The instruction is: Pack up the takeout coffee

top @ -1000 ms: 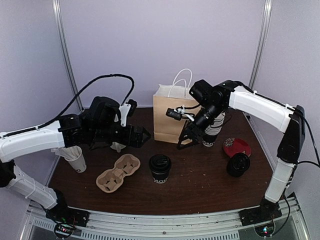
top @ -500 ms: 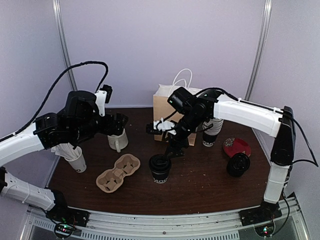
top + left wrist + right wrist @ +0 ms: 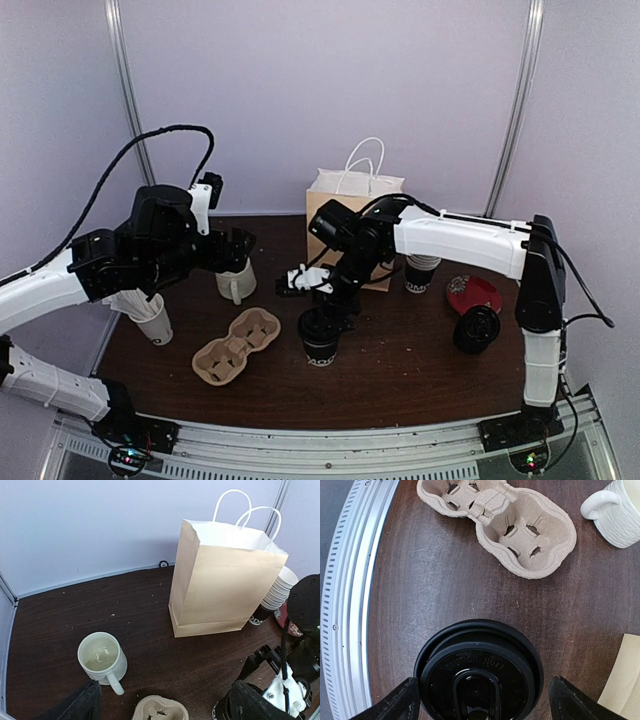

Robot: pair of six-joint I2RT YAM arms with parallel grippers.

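As right end effector (image 3: 482, 700) gapes above it, black cup (image 3: 320, 350), glossy embossed lid (image 3: 480, 662), left end effector (image 3: 165, 705) also released

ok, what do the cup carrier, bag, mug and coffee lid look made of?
Cup carrier: moulded paper pulp, matte tan, with rough fibrous edges.
Bag: kraft paper, matte brown, with sharp creased folds and a white inside.
Mug: likely glazed ceramic, glossy off-white, with a ribbed wall.
Coffee lid: black plastic by the look, semi-gloss, with embossed lettering on top.
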